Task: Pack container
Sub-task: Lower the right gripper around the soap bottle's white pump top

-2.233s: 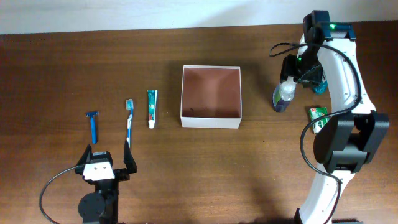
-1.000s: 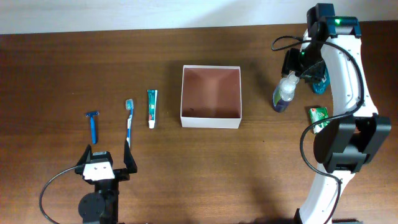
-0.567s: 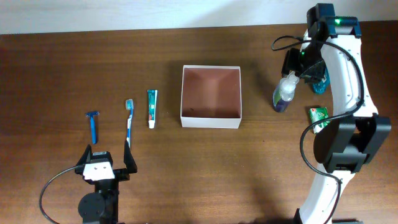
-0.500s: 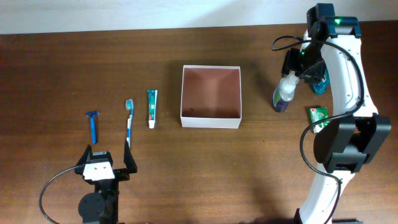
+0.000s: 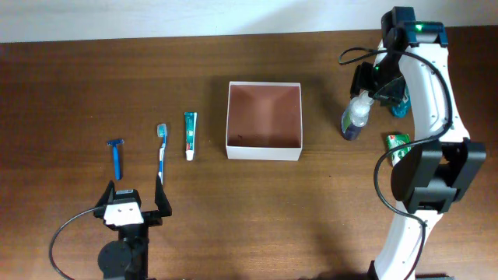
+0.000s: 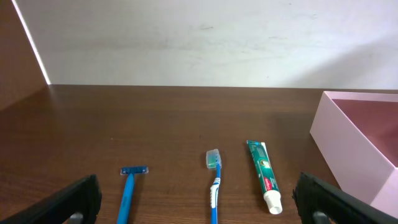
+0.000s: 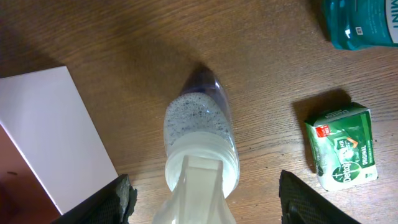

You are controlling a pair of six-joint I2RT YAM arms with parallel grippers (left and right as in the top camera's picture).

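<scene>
The container (image 5: 264, 117), a shallow square box with white walls and a reddish-brown inside, sits near the middle of the dark wooden desk (image 5: 78, 85) in the overhead view. On the left arm's side of it lie a toothpaste tube (image 5: 190, 134), a blue toothbrush (image 5: 162, 152) and a blue razor (image 5: 116, 155), side by side and apart from one another. The left claw (image 5: 134, 189) sits near the front edge, just short of the razor and toothbrush, its fingers spread wide around bare wood. On the other side of the container stands a pump bottle (image 5: 351, 124), with the right claw (image 5: 366, 89) over its top. A green soap box (image 5: 397, 144) and a teal bottle (image 5: 399, 103) lie close by.

From the left wrist, the razor (image 6: 129, 193), toothbrush (image 6: 214, 180) and toothpaste tube (image 6: 262, 174) lie ahead of the spread left claw (image 6: 198, 208). The container's pale wall (image 6: 351, 146) shows at the right edge.

From the right wrist, the pump bottle (image 7: 199, 124) has a white pump head, speckled grey contents and a dark base. The right claw (image 7: 205, 183) straddles the head with its fingers (image 7: 121, 199) parted and a gap on each side, so it pinches nothing. A corner of the container (image 7: 50, 130) lies beside the bottle, the soap box (image 7: 342, 146) on the other side, and the teal bottle (image 7: 364, 22) in the upper corner.
</scene>
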